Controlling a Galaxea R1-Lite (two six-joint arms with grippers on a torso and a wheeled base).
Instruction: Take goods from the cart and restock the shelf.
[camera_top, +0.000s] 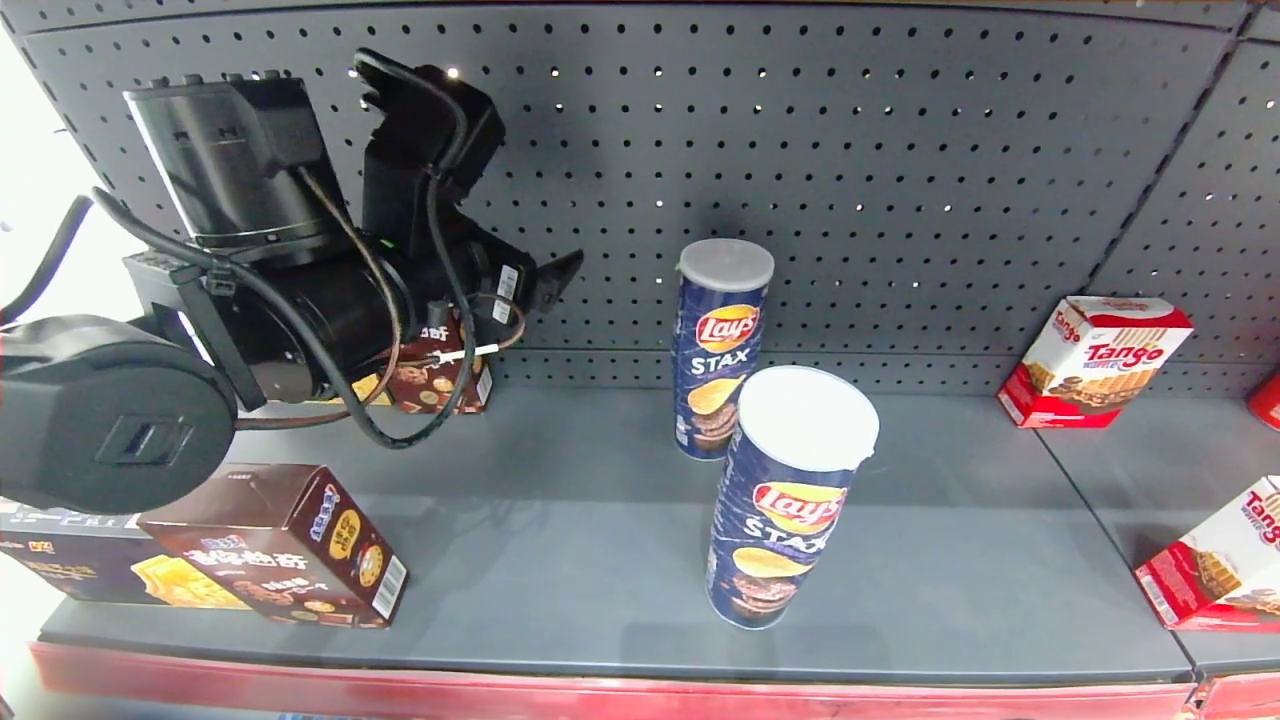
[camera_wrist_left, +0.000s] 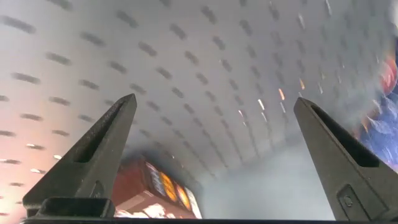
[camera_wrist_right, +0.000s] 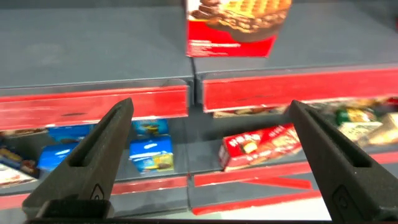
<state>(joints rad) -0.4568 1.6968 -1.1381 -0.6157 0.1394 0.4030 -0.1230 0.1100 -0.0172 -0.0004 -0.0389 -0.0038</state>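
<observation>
In the head view our left arm (camera_top: 300, 300) covers most of a brown biscuit box (camera_top: 440, 385) at the back of the shelf (camera_top: 560, 520). The picture's edges cut off a dark box (camera_top: 80, 572) at the left and a wafer box (camera_top: 1220, 565) at the right. A red thing (camera_top: 1268, 400) at the right edge shows too little for us to name, and from the left wrist a blue can (camera_wrist_left: 384, 134) is smeared and cut off.
</observation>
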